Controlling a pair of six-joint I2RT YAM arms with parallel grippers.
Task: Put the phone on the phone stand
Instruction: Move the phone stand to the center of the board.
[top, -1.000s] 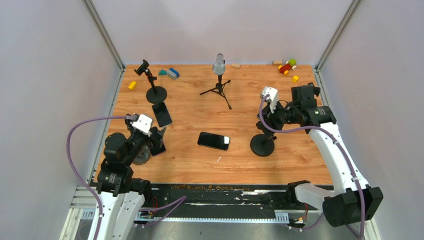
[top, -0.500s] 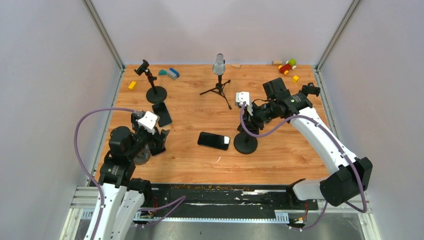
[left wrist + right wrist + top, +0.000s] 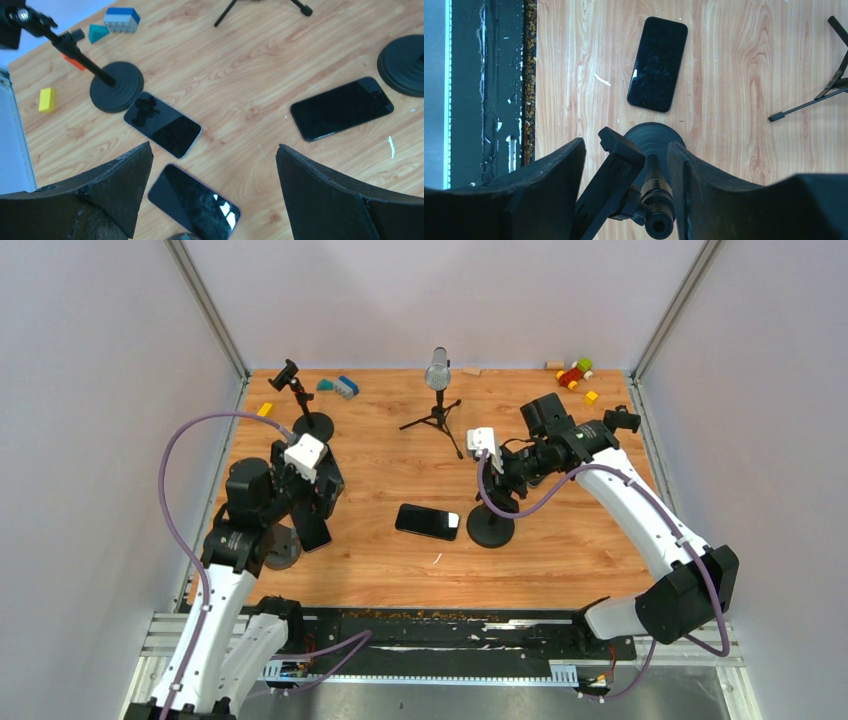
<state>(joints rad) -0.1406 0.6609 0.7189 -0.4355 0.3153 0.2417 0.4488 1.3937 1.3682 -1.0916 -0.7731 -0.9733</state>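
The right gripper (image 3: 626,150) is clamped on the neck of the upright phone stand (image 3: 491,528), whose round base sits mid-table, nearer the front edge. The black phone (image 3: 428,522) lies flat just beside that base, on its left. The left gripper (image 3: 214,150) hangs spread wide over a second phone (image 3: 163,124) near the left edge.

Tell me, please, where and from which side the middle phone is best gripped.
Its two long edges at mid-length, straight down from above: the phone lies flat, screen up, so likely only its narrow width suits a pinch. The phone stand crowds one end.
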